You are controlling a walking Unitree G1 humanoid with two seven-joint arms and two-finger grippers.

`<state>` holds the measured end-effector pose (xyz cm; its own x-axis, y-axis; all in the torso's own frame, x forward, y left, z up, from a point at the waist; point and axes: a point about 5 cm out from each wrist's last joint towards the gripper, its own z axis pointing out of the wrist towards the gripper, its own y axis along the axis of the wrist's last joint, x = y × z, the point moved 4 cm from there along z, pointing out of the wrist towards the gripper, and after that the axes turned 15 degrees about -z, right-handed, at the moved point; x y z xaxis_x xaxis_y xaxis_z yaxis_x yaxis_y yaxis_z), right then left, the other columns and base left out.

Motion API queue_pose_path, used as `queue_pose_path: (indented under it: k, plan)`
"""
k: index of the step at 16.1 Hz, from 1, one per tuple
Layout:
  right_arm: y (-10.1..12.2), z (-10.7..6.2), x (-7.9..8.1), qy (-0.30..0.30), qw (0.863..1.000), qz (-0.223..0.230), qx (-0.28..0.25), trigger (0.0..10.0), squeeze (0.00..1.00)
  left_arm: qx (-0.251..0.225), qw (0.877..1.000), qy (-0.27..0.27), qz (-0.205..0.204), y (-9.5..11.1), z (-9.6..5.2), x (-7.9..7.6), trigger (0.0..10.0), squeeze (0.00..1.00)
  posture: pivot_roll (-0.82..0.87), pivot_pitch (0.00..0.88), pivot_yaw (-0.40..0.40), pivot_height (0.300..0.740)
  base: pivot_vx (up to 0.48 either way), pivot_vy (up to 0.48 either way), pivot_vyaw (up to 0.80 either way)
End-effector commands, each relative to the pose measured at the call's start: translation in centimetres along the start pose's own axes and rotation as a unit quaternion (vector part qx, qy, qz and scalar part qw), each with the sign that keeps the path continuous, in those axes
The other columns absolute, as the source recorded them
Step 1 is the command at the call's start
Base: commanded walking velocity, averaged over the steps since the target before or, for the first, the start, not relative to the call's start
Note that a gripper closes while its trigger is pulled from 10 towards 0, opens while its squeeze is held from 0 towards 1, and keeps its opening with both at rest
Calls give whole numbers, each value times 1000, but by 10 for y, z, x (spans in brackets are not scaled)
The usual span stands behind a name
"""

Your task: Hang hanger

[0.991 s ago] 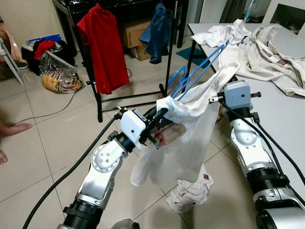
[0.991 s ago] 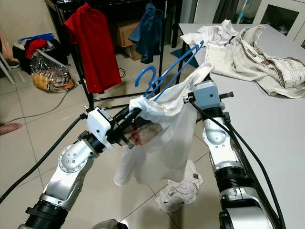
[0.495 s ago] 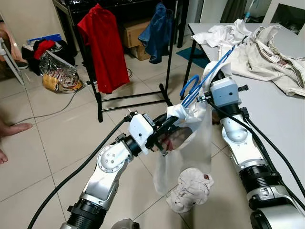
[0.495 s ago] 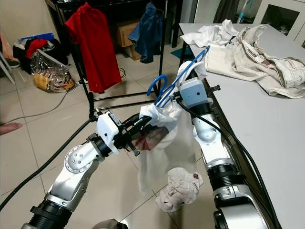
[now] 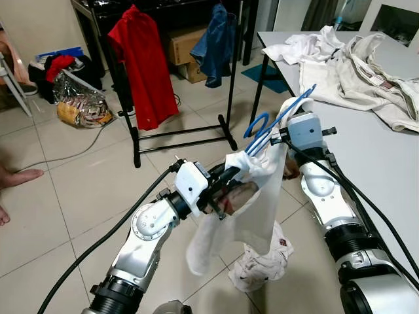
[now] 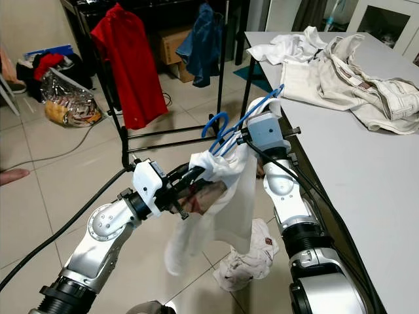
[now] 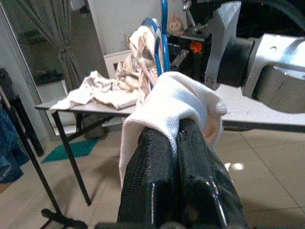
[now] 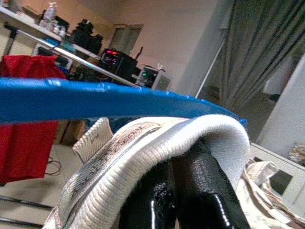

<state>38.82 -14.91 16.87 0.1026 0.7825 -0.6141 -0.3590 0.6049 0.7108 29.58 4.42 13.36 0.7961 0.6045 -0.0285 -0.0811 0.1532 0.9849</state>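
White shirt [image 5: 252,209] on blue hanger [image 5: 272,127], pinched by left gripper [image 5: 230,178] and right gripper [image 5: 283,134], beside table edge [image 5: 366,190].

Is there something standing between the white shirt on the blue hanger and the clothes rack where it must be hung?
Nothing visible does. Both hands hold the white shirt on the blue hanger, and bare tiled floor separates it from the clothes rack, where a red shirt and a blue garment hang.

- Your left gripper [image 5: 229,178] pinches the white shirt [image 5: 252,206] at its near-left edge.
- Your right gripper [image 5: 278,135] grips the shirt beside the table [image 5: 386,154].
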Motion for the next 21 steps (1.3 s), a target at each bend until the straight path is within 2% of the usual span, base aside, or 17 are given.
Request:
queue_pose_path:
  k: [1,4,8,10,12,14,17,19,20,21]
  plan:
    - [-1,-2,4,12,1000,-3,0,10000,0,-2,1000,0,-5,0,-3,1,10000,0,37,0,25,723,0,0,0]
    - [-19,-19,14,25,999,-10,30,10000,0,4,1000,2,-7,-2,-9,3,10000,0,39,0,22,723,0,0,0]
    - [-50,-56,26,54,995,-9,80,10000,0,13,1000,6,-10,-3,-17,7,10000,0,30,0,20,723,0,0,0]
    - [-57,-76,38,85,993,-13,87,10000,0,11,1000,4,-9,0,-18,8,10000,0,31,0,18,723,0,0,0]
    - [-61,-85,41,89,991,-11,97,10000,0,8,1000,3,-12,3,-19,9,10000,0,31,0,16,723,0,0,0]
    - [-65,-90,37,77,991,-1,107,10000,0,1,1000,1,-23,8,-20,10,10000,0,31,0,17,723,0,0,0]
    - [-57,-84,26,49,994,9,93,10000,0,-7,1000,-17,-22,21,-16,11,10000,0,31,0,14,723,0,0,0]
    - [-54,-76,14,14,996,7,90,10000,0,-7,999,-24,-34,24,-15,13,10000,0,31,0,14,723,0,0,0]
    - [-48,-63,0,-26,996,17,80,10000,0,-1,998,-35,-47,24,-15,12,10000,0,29,0,16,723,0,0,0]
    - [-44,-56,-5,-40,996,25,72,10000,0,1,998,-41,-54,24,-14,11,10000,0,29,0,17,723,0,0,0]
